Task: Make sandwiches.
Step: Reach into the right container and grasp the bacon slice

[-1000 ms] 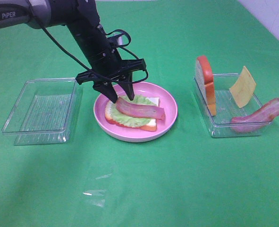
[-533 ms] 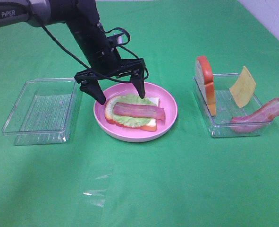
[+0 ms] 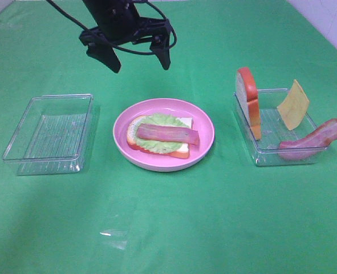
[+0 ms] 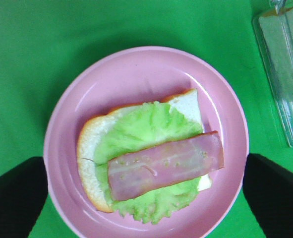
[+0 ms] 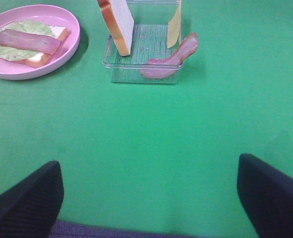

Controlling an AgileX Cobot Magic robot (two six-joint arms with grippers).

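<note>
On the pink plate [image 3: 205, 134] lies a bread slice [image 3: 133, 129] topped with pale green lettuce [image 3: 158, 121] and a reddish-pink bacon strip [image 3: 167, 134]. My left gripper [image 3: 138, 59] hangs open and empty well above and behind the plate. The left wrist view looks straight down on the bacon strip [image 4: 165, 163], lettuce [image 4: 146, 124] and bread [image 4: 87, 148], with the left gripper [image 4: 146, 196] spread wide to either side. My right gripper [image 5: 148, 198] is open over bare green cloth, apart from everything.
The clear tray [image 3: 282, 155] at the right holds an upright bread slice [image 3: 248, 100], a yellow cheese square [image 3: 293, 104] and a second bacon strip [image 3: 313, 138]. A clear tray [image 3: 48, 134] with nothing in it sits left of the plate. Green cloth covers the table.
The left gripper opened, let go of the bacon strip onto the lettuce, then rose up and back away from the plate. The bacon now lies flat on the sandwich.
</note>
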